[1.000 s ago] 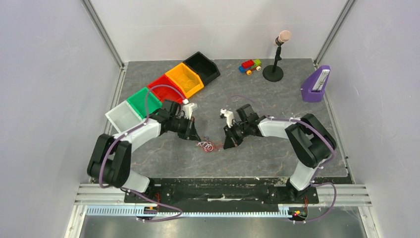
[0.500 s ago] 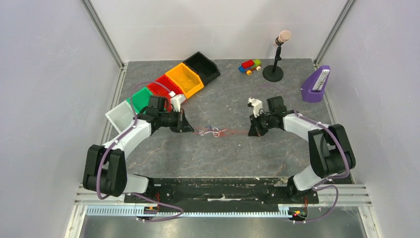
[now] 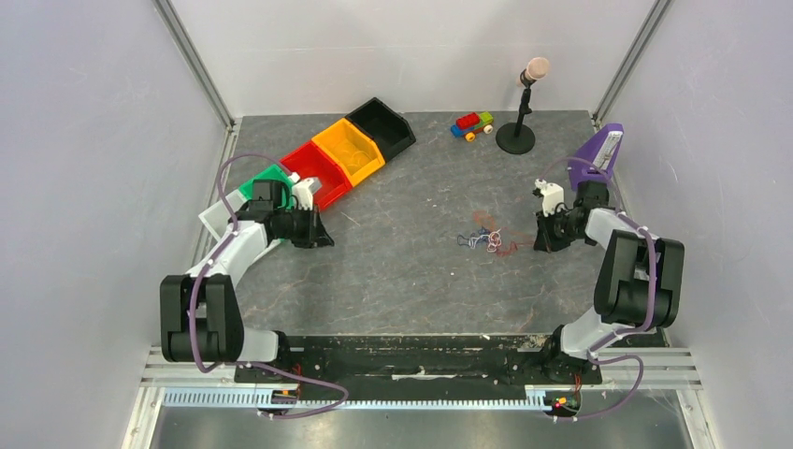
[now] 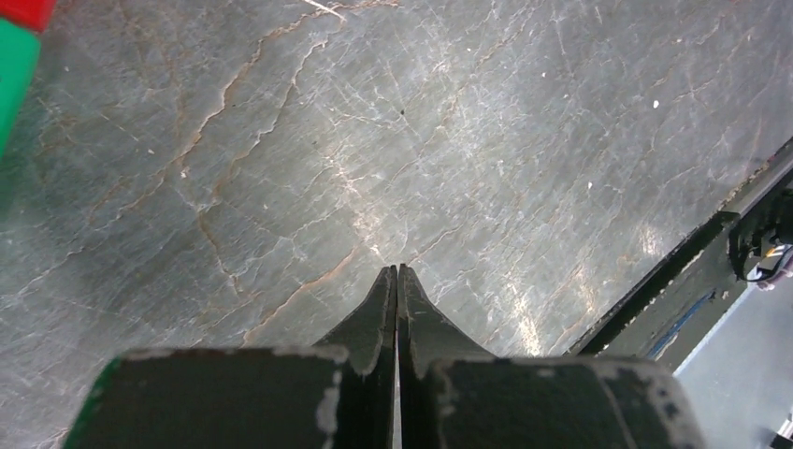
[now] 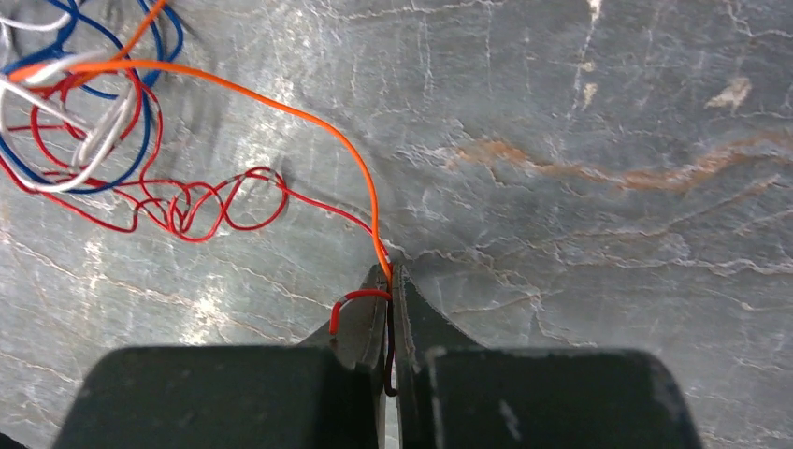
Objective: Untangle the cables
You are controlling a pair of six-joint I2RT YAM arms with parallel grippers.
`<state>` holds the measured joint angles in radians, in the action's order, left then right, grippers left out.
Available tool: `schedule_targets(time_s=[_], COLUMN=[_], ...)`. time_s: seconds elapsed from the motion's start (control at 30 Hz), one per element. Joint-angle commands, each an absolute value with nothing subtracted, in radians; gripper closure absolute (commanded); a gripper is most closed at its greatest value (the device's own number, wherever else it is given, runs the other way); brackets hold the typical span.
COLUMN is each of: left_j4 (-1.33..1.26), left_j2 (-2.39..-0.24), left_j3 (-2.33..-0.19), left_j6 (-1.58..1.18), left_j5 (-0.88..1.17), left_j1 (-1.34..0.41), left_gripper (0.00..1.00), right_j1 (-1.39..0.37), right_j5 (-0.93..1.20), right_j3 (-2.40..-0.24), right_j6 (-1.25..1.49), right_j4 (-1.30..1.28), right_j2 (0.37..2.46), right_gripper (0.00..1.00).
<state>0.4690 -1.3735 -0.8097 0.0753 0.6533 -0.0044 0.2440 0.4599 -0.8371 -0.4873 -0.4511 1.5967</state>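
The cables (image 3: 484,239) lie as a small loose tangle of red, blue, white and orange wires right of the table's middle; in the right wrist view the tangle (image 5: 84,122) is at upper left. My right gripper (image 5: 391,271) is shut on an orange wire (image 5: 309,117) and a red wire (image 5: 309,201) that run from it to the tangle. In the top view the right gripper (image 3: 546,245) is low, just right of the tangle. My left gripper (image 4: 397,271) is shut and empty over bare table, far left (image 3: 325,240) of the cables.
Coloured bins run along the left: white (image 3: 222,218), green (image 3: 271,183), red (image 3: 318,168), orange (image 3: 349,147), black (image 3: 383,125). A toy car (image 3: 473,123), a microphone stand (image 3: 520,117) and a purple holder (image 3: 596,159) stand at the back right.
Both arms have swung apart, left arm leftward, right arm rightward. The tangle has gone right with the right gripper; no wire runs to the left gripper now.
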Motion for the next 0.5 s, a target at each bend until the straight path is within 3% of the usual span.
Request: schedule_targets(time_s=[0.0, 0.1, 0.13, 0.2, 0.23, 0.27, 0.47], left_j4=[0.481, 0.487, 0.482, 0.420, 0.373, 0.309, 0.101], left_j2=[-1.382, -1.389, -1.385, -1.368, -1.357, -1.352, -1.509], left_j3=[-0.859, -0.868, -0.874, -0.873, -0.867, -0.861, -0.945], left_j6=[0.157, 0.187, 0.190, 0.153, 0.113, 0.066, -0.083], left_j5=[0.622, 0.776, 0.829, 0.855, 0.847, 0.813, 0.663], left_j1=[0.033, 0.015, -0.014, -0.086, -0.131, -0.186, -0.443], left_gripper=[0.98, 0.98, 0.93, 0.59, 0.45, 0.39, 0.30], right_j1=[0.273, 0.268, 0.261, 0.220, 0.195, 0.158, -0.009], right_j5=[0.400, 0.544, 0.603, 0.685, 0.716, 0.730, 0.724], right_j3=[-0.861, -0.885, -0.891, -0.899, -0.898, -0.891, -0.842], right_j6=[-0.597, -0.632, -0.634, -0.628, -0.620, -0.603, -0.512], right_j4=[-0.512, -0.598, -0.620, -0.658, -0.665, -0.658, -0.572], right_j2=[1.621, 1.633, 1.637, 1.641, 1.640, 1.637, 1.625], right_gripper=[1.00, 1.00, 1.00, 1.00, 1.00, 1.00, 1.00])
